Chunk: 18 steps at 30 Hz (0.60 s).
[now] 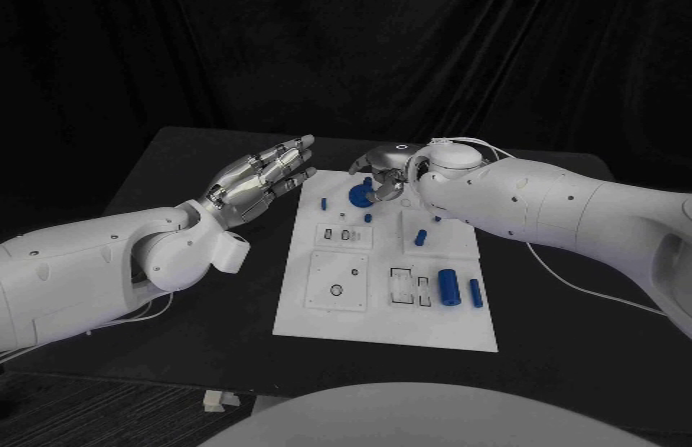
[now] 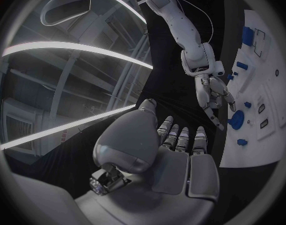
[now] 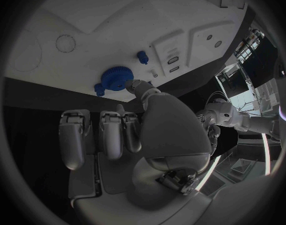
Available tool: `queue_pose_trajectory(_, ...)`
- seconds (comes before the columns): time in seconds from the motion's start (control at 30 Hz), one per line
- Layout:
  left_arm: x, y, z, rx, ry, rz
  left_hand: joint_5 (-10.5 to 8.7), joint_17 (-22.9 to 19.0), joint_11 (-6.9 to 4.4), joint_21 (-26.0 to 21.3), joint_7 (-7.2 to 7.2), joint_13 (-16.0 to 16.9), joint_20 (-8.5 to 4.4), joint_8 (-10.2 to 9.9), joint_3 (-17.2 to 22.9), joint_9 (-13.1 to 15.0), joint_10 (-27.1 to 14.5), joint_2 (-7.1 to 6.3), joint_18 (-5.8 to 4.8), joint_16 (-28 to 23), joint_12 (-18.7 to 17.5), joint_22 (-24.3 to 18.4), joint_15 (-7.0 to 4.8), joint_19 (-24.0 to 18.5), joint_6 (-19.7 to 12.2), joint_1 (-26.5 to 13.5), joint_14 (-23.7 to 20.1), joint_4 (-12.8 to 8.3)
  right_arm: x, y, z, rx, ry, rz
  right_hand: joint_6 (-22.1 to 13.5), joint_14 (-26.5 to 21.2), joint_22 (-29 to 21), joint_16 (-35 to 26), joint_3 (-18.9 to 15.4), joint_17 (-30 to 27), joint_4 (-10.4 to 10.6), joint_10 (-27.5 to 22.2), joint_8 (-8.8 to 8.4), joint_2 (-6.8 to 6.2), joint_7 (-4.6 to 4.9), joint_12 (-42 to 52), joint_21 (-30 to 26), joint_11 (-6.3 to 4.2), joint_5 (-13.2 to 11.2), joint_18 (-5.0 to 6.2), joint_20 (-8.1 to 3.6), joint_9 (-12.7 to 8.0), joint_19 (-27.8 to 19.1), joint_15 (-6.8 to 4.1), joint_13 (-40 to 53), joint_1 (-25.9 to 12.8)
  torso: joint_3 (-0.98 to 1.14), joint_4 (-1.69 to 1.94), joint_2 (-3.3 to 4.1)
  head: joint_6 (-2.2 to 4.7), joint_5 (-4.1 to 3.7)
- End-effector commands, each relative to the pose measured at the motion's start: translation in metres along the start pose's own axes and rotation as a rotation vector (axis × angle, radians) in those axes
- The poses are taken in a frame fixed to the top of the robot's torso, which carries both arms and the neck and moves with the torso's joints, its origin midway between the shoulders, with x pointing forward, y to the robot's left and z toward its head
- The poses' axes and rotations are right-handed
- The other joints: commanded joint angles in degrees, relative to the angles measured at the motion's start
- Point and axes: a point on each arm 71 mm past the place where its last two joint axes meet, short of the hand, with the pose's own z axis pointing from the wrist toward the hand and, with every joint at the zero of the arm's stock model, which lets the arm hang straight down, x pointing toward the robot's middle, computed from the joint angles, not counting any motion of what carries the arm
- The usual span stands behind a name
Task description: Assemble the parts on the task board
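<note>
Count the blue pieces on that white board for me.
8: a gear by the right hand, three small ones near it, two mid-board, two cylinders near right. The hand may hide more.

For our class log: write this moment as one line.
left robot hand: open, off board | right robot hand: touching blue gear | task board: parts loose

This looks like a robotics lab or test cell set up for recording. A black table (image 1: 173,192) stands before a black curtain (image 1: 346,37) that closes off the whole background. In the left wrist view, long strip lights (image 2: 74,47) run across a high ceiling with exposed framing, more like an industrial hall than a home or office. The white task board (image 1: 382,307) with its machined recesses lies in the middle of the table, as a bench fixture would
</note>
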Motion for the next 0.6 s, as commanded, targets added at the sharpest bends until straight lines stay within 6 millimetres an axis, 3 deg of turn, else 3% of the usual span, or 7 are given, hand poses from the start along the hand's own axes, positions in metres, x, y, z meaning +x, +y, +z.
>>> queue_pose_trajectory(0.03,0.002,0.0,0.001,0.01,0.016,-0.01,0.21,-0.07,0.45,-0.19,0.28,0.07,0.42,0.19,0.33,0.09,0.11,0.04,0.04,-0.14,0.32,-0.09,0.52,-0.15,0.28,0.68,0.0,0.0,0.001,0.0,0.0,0.004,-0.008,-0.004,0.42,6.0,14.6,0.15,0.35,15.09,0.03,6.0,-0.27,0.73,-0.11,0.2,-0.37,-0.49,-0.27,-0.12,-0.41,-0.09,5.5,-0.48,15.1,0.16,-0.03,0.01,0.0,0.0,-0.05)
queue_pose_trajectory(0.27,0.002,0.0,0.001,0.008,0.018,-0.011,0.22,-0.07,0.48,-0.19,0.31,0.08,0.44,0.19,0.37,0.09,0.11,0.08,0.04,-0.14,0.36,-0.09,0.53,-0.15,0.28,0.7,0.0,0.0,0.0,0.0,-0.001,-0.001,-0.023,-0.004,0.33,6.0,14.54,0.15,0.72,15.09,0.0,6.0,-0.72,1.39,-0.35,0.2,-0.49,-0.74,-0.55,-0.08,-0.65,-0.56,5.42,-0.7,15.1,0.3,-0.01,-0.03,-0.01,0.0,-0.08)
queue_pose_trajectory(0.37,0.002,0.0,0.001,0.007,0.019,-0.012,0.24,-0.07,0.51,-0.19,0.33,0.07,0.46,0.2,0.41,0.09,0.1,0.13,0.04,-0.14,0.34,-0.09,0.54,-0.15,0.3,0.72,0.0,0.01,-0.001,-0.003,-0.004,-0.001,-0.04,-0.003,3.94,6.0,14.52,0.15,0.76,15.09,0.1,6.0,-0.05,1.66,-0.06,0.2,-0.56,-0.64,-1.26,-0.07,-0.8,-0.1,5.39,-0.75,15.1,-0.01,0.01,-0.04,-0.02,0.0,-0.27)
queue_pose_trajectory(0.6,0.001,0.0,0.0,0.007,0.017,-0.011,0.3,-0.07,0.54,-0.19,0.37,0.07,0.49,0.19,0.47,0.08,0.1,0.2,0.05,-0.14,0.31,-0.09,0.56,-0.15,0.25,0.76,0.0,-0.01,-0.008,-0.015,-0.016,-0.003,-0.09,-0.003,6.86,6.0,14.48,0.15,0.65,15.09,0.35,6.0,0.34,1.84,0.57,0.2,-0.66,-0.22,-2.13,-0.04,-0.68,0.07,5.34,-0.49,15.1,-0.49,0.02,-0.04,-0.02,0.0,0.07)
